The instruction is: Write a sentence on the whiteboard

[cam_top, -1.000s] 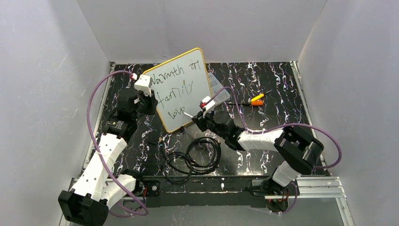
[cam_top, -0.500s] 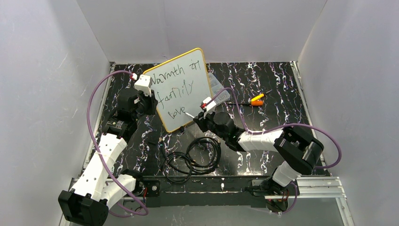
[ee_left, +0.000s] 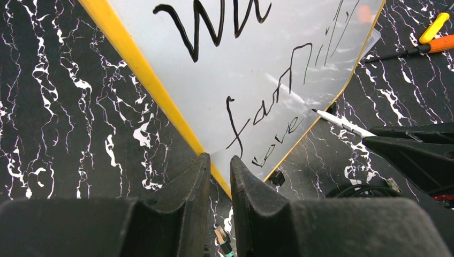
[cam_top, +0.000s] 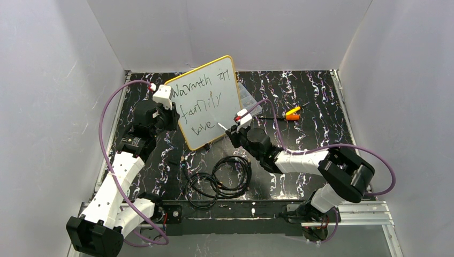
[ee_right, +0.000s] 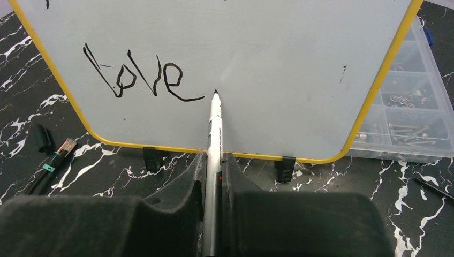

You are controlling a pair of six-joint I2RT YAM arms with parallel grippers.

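The whiteboard [cam_top: 206,107] with its yellow frame stands tilted at the back middle of the table. The sentence [cam_top: 199,100] on it reads "Warmth of family love" in three black lines. My left gripper [cam_top: 170,115] is slightly open and empty over the board's left frame edge; in the left wrist view the yellow frame [ee_left: 160,101] runs into the narrow gap at the left gripper [ee_left: 219,159]. My right gripper [ee_right: 214,155] is shut on a white marker [ee_right: 214,126]. The marker's black tip sits just right of the word "love" [ee_right: 142,80], near the board's lower edge.
A clear compartment box [ee_right: 401,123] lies behind the board's right corner. An orange and a yellow screwdriver [cam_top: 292,113] lie to the right of it. Coiled black cables [cam_top: 225,176] lie in front of the board, and a cable plug [ee_right: 59,152] lies at its lower left.
My right gripper has shifted right, carrying the marker tip away from the end of "love". The left gripper and the board have barely moved.
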